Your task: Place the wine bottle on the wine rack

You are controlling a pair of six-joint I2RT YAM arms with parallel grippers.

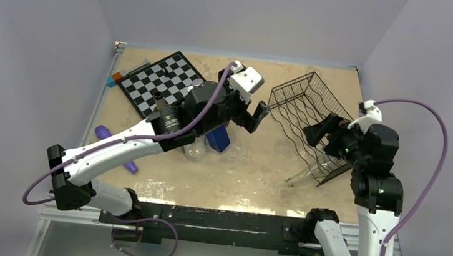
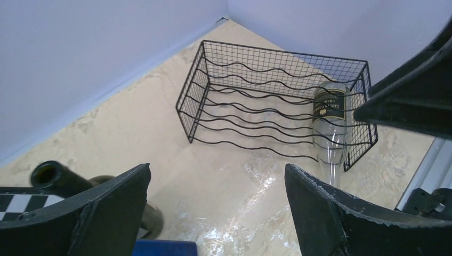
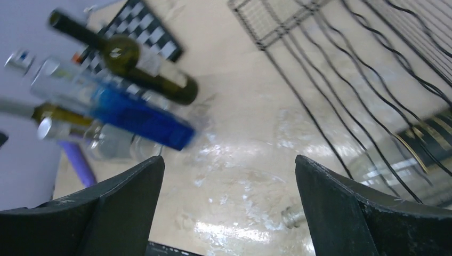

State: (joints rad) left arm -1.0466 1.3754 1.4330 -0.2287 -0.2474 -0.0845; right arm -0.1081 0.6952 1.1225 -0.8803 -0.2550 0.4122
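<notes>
The black wire wine rack [image 1: 301, 110] lies on the table's right half. A clear wine bottle [image 1: 303, 175] with a black label rests in the rack's near end, neck poking out toward the table's front. The left wrist view shows the bottle [image 2: 330, 122] inside the rack [image 2: 240, 90]. My right gripper [image 1: 319, 132] moves open well above the rack beside the bottle, holding nothing. In its own view the right gripper [image 3: 229, 202] has the bottle's mouth [image 3: 292, 217] off by its right finger. My left gripper [image 1: 250, 119] is open and empty left of the rack, seen as [image 2: 216, 208].
A chessboard [image 1: 162, 81] lies at the back left. Under the left arm stand a dark green bottle [image 3: 138, 64], a blue-labelled clear bottle [image 3: 122, 109] and a clear bottle [image 1: 195, 150]. A purple object [image 1: 103, 132] lies near the left edge. Grey walls close in three sides.
</notes>
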